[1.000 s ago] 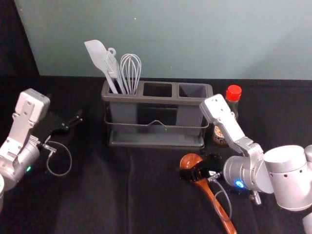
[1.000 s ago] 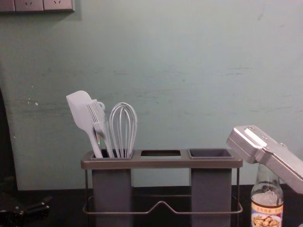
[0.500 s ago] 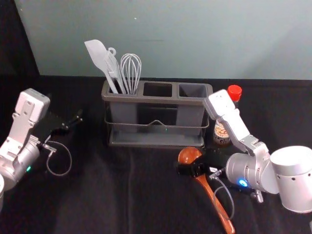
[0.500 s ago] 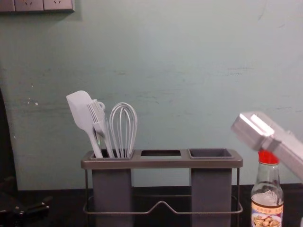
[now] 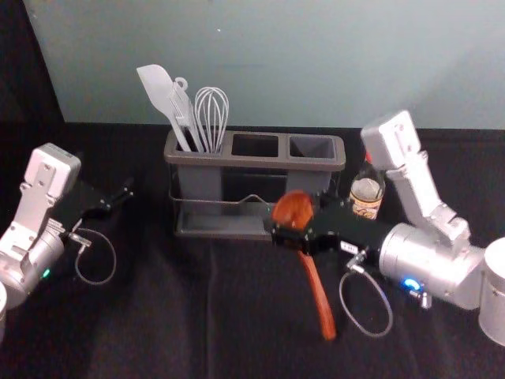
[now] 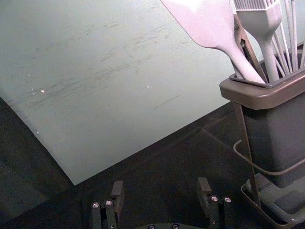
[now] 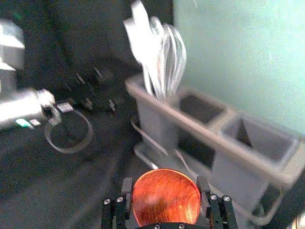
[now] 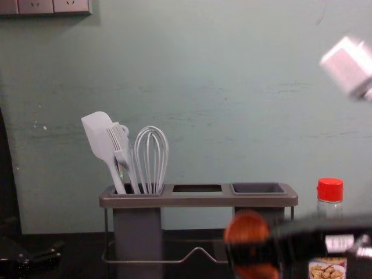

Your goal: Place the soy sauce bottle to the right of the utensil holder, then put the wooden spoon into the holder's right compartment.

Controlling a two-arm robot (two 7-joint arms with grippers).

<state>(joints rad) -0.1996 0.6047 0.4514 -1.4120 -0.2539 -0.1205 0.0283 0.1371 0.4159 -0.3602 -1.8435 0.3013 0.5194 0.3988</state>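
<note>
On the near side, the red-brown wooden spoon (image 5: pixel 316 288) points its long handle down and nearward, its round bowl clasped between the fingers of the black right gripper (image 5: pixel 292 237), which reaches in from the right; the black left gripper (image 6: pixel 160 185) is parked at left, fingers spread. Farther off and slightly right lies the right compartment (image 5: pixel 312 148) of the grey, brown-rimmed utensil holder (image 5: pixel 252 161), so the handle likely needs lifting over that rim, clear of the red-capped glass soy sauce bottle (image 5: pixel 367 192) standing just right.
</note>
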